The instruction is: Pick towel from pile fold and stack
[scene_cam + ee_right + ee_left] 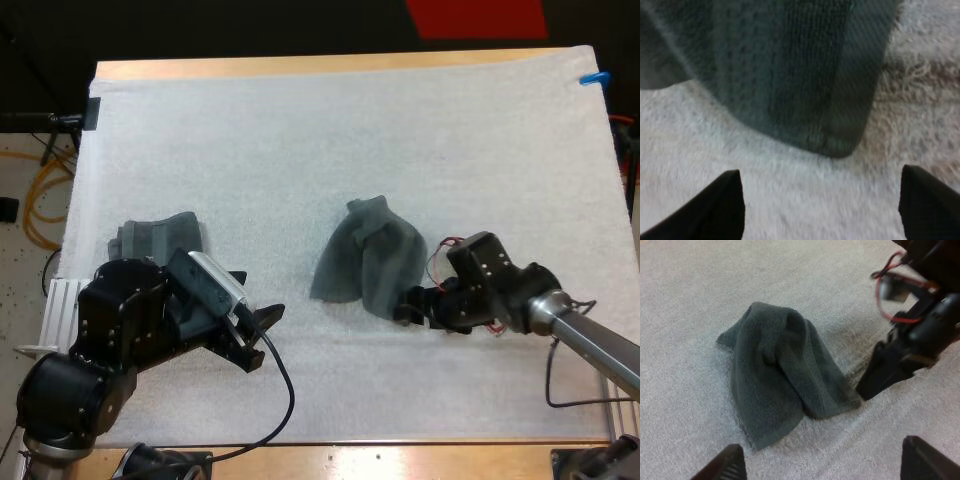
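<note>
White mat [300, 150] covers the wooden table [400, 460], and the crumpled towel [365, 260] lies near its middle. Closest to me, my left gripper [262, 338] hangs high over the mat, well apart from the crumpled towel on its left side. Its fingers [725, 465] are spread wide with nothing between them and point toward the cloth. My right gripper [403, 306] sits just beside the crumpled towel's near right corner, low at the mat. Its fingers [722, 207] also stand apart, clear of the fabric, with the corner's hem just ahead of the gap. The crumpled towel itself is a humped, dark grey-green heap resting on the mat. Farther left of it, beyond my left arm, a second towel [160, 235] lies folded near the mat's edge.
</note>
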### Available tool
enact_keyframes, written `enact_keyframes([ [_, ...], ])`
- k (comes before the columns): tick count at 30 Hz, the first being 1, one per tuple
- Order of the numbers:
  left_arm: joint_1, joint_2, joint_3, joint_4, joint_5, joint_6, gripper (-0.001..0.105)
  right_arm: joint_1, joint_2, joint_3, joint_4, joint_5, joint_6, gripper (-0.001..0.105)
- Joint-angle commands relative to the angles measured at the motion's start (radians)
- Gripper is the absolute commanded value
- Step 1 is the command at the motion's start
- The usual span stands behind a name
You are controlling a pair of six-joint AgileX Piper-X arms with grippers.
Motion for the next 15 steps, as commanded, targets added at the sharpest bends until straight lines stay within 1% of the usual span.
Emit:
enact_keyframes([
  [1, -0.005, -0.004, -0.001, -0.001, 0.007, -0.002, 0.062, 0.002, 0.02, -0.001, -0.046, -0.013, 0.025, 0.063],
  [3, -0.005, -0.004, -0.001, -0.001, 0.007, -0.002, 0.062, 0.002, 0.06, -0.001, -0.09, -0.032, 0.055, 0.063],
  [5, -0.005, -0.004, -0.001, -0.001, 0.007, -0.002, 0.062, 0.002, 0.101, -0.001, -0.129, -0.085, 0.098, 0.063],
  [7, -0.005, -0.004, -0.001, -0.001, 0.007, -0.002, 0.062, 0.002, 0.127, -0.001, -0.152, -0.111, 0.111, 0.063],
  [11, -0.005, -0.004, -0.001, -0.001, 0.007, -0.002, 0.062, 0.002, 0.157, -0.001, -0.167, -0.11, 0.113, 0.062],
  [12, -0.005, -0.004, -0.001, -0.001, 0.007, -0.002, 0.062, 0.002, 0.161, -0.001, -0.167, -0.108, 0.113, 0.059],
  [13, -0.005, -0.004, -0.001, -0.001, 0.007, -0.002, 0.062, 0.002, 0.163, -0.001, -0.167, -0.107, 0.113, 0.054],
  [14, -0.005, -0.004, -0.001, -0.001, 0.007, -0.002, 0.062, 0.002, 0.163, -0.001, -0.167, -0.096, 0.113, 0.046],
  [15, -0.005, -0.004, -0.001, -0.001, 0.007, -0.002, 0.062, 0.002, 0.163, -0.001, -0.167, -0.093, 0.113, 0.042],
])
